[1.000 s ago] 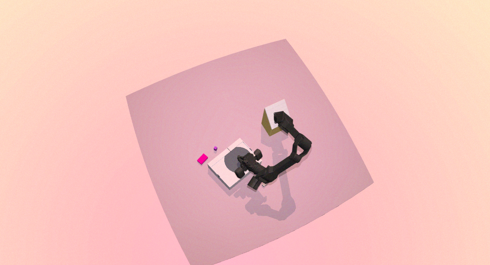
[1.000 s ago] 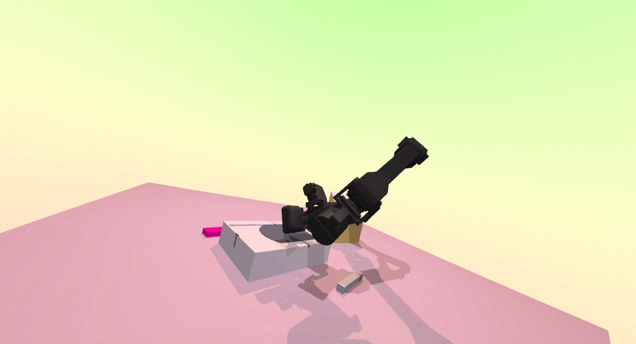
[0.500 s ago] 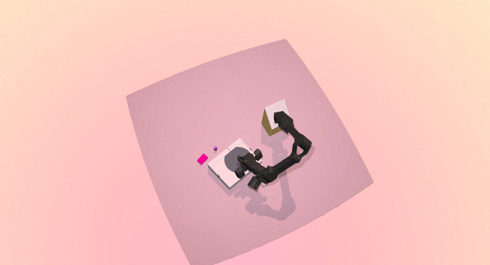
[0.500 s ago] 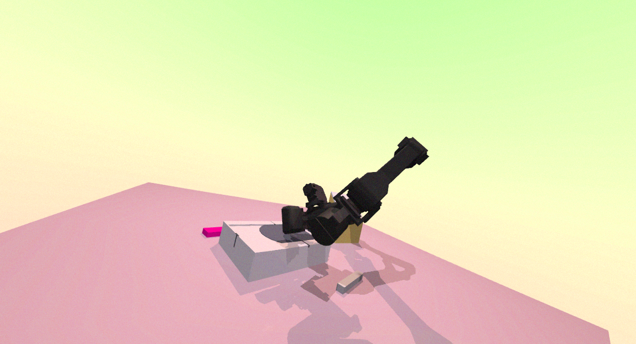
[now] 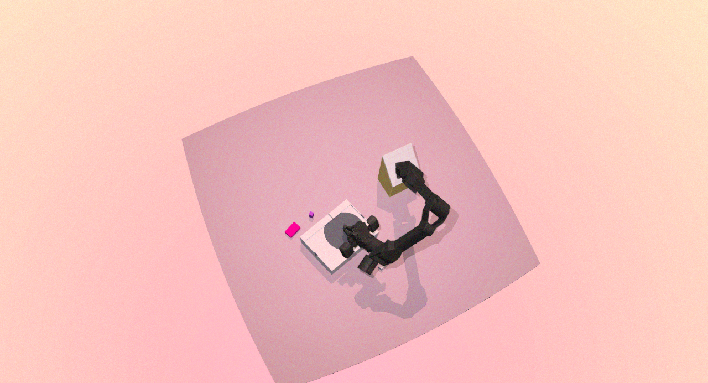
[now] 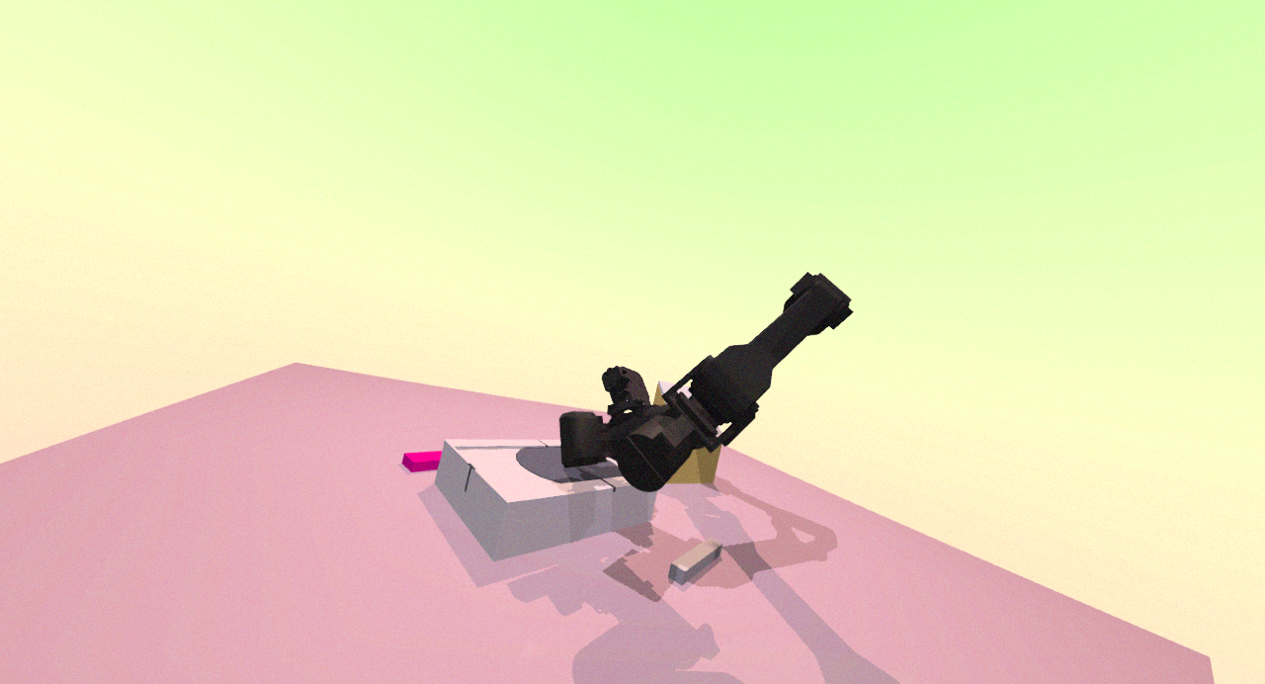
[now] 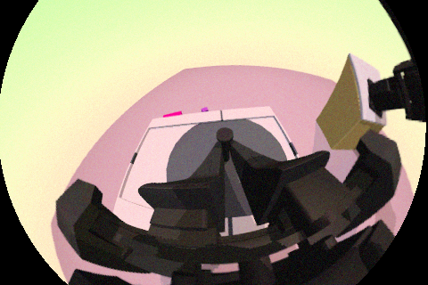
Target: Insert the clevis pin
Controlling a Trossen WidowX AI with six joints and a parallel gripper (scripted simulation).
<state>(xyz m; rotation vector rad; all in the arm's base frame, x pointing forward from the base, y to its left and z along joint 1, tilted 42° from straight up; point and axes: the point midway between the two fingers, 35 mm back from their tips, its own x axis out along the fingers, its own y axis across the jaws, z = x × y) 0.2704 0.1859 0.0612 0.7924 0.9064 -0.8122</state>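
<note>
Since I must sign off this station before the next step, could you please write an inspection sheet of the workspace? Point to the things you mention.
Surface: pink square table top (image 5: 297, 133) (image 6: 265, 521) (image 7: 147, 93).
Job's things: disc (image 5: 334, 229) (image 6: 541, 462) (image 7: 187, 142) flat in tray (image 5: 316, 247) (image 6: 531, 525) (image 7: 147, 151); pin (image 7: 225, 135) head up over the disc; insertion unclear.
Clutter: magenta block (image 5: 292, 229) (image 6: 421, 462) (image 7: 172, 114), purple cube (image 5: 311, 214) (image 7: 204, 109), grey bar (image 6: 696, 562).
Hand: hand (image 5: 346, 228) (image 7: 225, 144) closed on the pin.
Cables: nothing seen.
Surroundings: plain backdrop.
</note>
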